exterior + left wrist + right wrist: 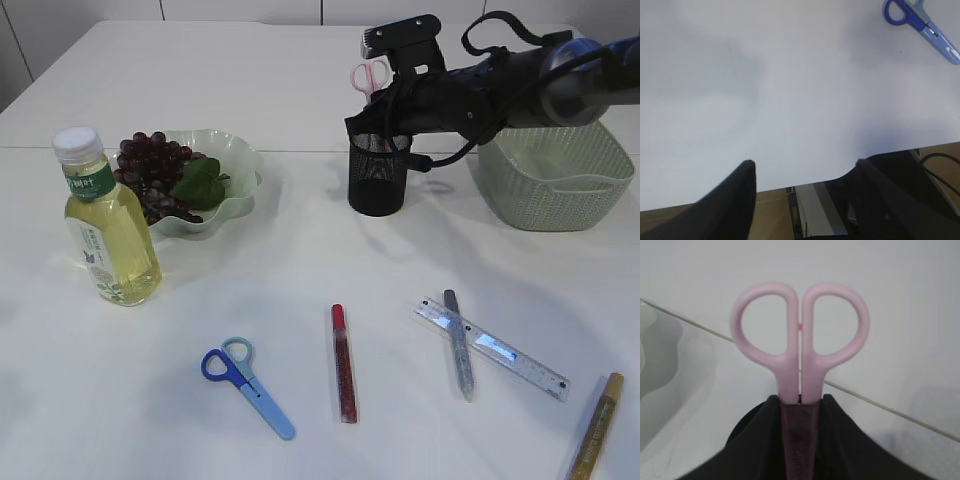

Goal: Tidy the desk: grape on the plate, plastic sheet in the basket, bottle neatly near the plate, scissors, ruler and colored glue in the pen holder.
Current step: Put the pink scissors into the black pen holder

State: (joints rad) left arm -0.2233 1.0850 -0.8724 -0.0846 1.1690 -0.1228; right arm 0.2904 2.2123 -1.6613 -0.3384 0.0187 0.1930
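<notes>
Across the views: the left gripper point(802, 172) hangs with jaws apart, holding nothing; the right gripper point(800, 405) clamps the pink scissors point(371, 76) over the pen holder point(378, 175). Lower them straight, blades first, before releasing.

White table point(300, 120); brown floor point(770, 212) below edge.

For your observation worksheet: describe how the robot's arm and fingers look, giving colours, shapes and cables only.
The right arm is black and tube-shaped, with glossy dark sections and black cables looping along it. A boxy black camera mount sits on top near its wrist. The right gripper has matte black fingers. The left gripper shows two dark, tapering fingers with a thin black cable beside them.
</notes>
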